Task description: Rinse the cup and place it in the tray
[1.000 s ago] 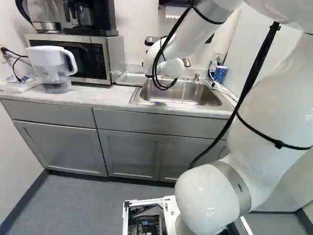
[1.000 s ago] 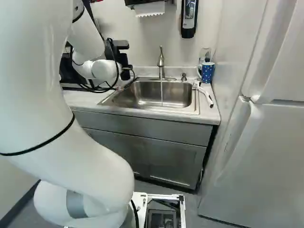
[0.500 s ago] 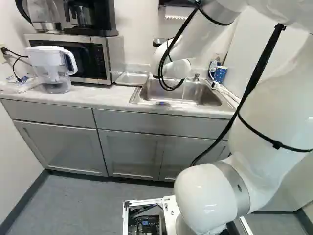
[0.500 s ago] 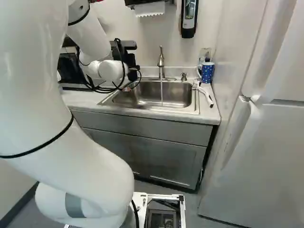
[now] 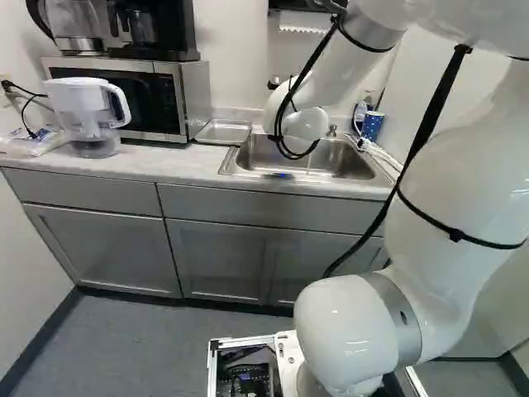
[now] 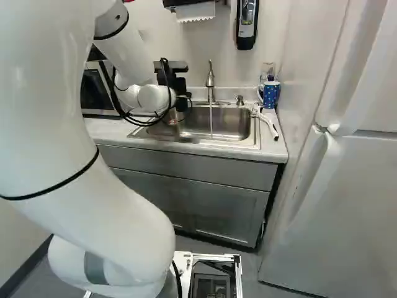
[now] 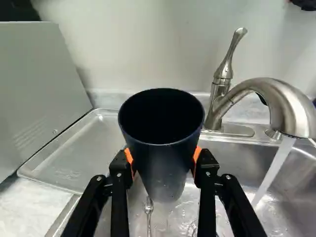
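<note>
Grips a dark navy, tapered cup [image 7: 165,165] with both black, orange-padded fingers [image 7: 207,177], pressed on from two sides. Holds it mouth up over the stainless-steel sink [image 7: 232,154], above a slim metal utensil [image 7: 148,207]. Has it beside, and apart from, a stream of water [image 7: 272,173] pouring out of the curved brushed-metal faucet [image 7: 266,91]. Lies outside the shallow silver metal tray [image 5: 223,132], set on the pale table [image 5: 132,168] between sink and silver-black microwave [image 5: 194,95]. Reaches in with the white arm [image 6: 133,68] from the left of the right base view.
</note>
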`<state>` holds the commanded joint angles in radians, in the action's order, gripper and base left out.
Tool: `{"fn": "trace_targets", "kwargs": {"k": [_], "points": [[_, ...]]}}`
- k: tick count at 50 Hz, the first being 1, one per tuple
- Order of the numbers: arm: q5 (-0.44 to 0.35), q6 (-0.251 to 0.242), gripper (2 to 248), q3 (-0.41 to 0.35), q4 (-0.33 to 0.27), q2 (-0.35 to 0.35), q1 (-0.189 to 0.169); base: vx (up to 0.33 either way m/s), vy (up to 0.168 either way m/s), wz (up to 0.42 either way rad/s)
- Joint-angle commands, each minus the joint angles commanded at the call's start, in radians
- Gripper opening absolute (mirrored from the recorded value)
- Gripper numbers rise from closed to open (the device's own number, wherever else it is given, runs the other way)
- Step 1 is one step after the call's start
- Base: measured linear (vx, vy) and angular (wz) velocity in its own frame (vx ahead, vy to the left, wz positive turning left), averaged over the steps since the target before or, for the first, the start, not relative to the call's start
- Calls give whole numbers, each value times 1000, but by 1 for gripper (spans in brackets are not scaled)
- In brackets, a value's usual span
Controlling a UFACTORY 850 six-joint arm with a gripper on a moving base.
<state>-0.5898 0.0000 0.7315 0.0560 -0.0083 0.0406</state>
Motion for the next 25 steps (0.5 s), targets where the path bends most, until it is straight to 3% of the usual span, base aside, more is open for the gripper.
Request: {"fn": "trace_targets", "kwargs": {"k": [25], "points": [[0,0,125,-12,0,-44,-18,0,0,0]]}}
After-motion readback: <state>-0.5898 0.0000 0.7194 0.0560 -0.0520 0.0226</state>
